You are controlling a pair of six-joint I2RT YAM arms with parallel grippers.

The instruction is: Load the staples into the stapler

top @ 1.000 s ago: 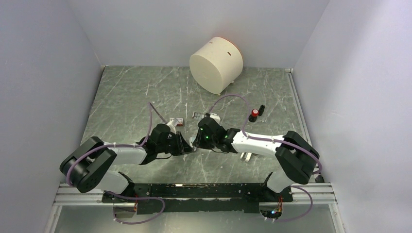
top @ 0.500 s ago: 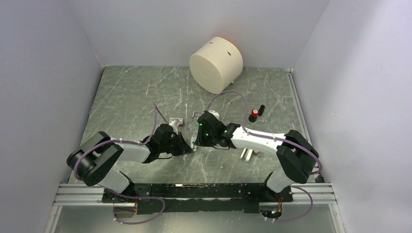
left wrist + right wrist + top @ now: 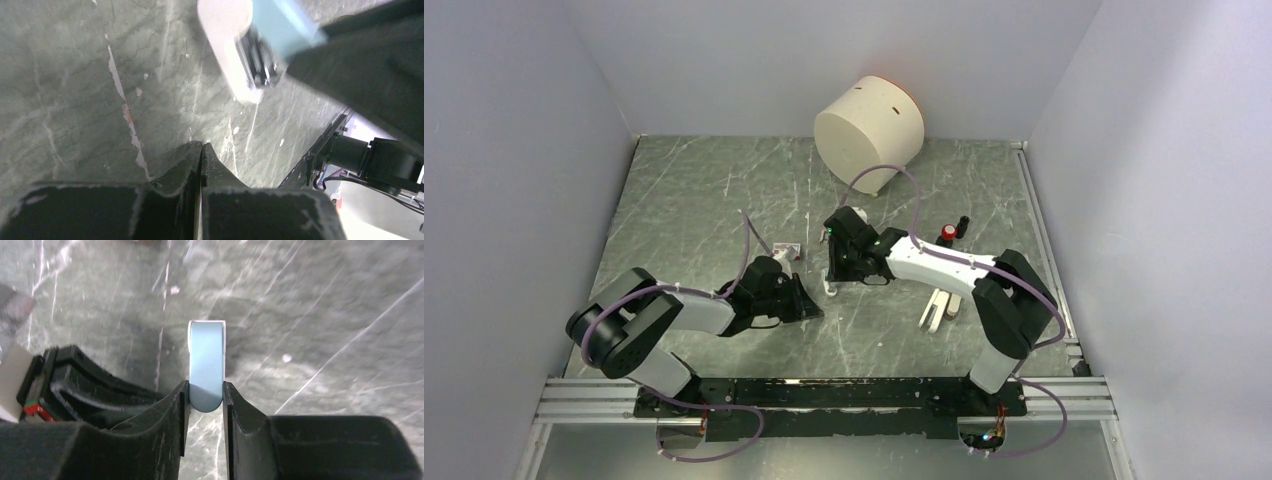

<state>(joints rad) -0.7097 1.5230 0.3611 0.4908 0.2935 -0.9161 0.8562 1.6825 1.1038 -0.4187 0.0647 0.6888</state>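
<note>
My right gripper (image 3: 832, 272) is shut on the stapler (image 3: 829, 287), a white body with a light-blue top. In the right wrist view the blue top (image 3: 206, 360) sits squeezed between my fingertips (image 3: 206, 395), above the table. The stapler also shows in the left wrist view (image 3: 235, 55), just ahead of my left gripper (image 3: 201, 146). My left gripper (image 3: 814, 308) lies low on the table beside the stapler, jaws pressed together; nothing sticks out of them. I see no staple strips in any view.
A small red-and-white box (image 3: 790, 250) lies behind my left gripper. A big white cylinder (image 3: 869, 130) stands at the back. A red-and-black object (image 3: 948, 235) and a pale peg-like piece (image 3: 938, 308) lie to the right. Walls enclose the marbled table (image 3: 704, 190).
My right arm has swung toward the back with the stapler in its grip, away from my left gripper. The left gripper has shifted only slightly and has closed.
</note>
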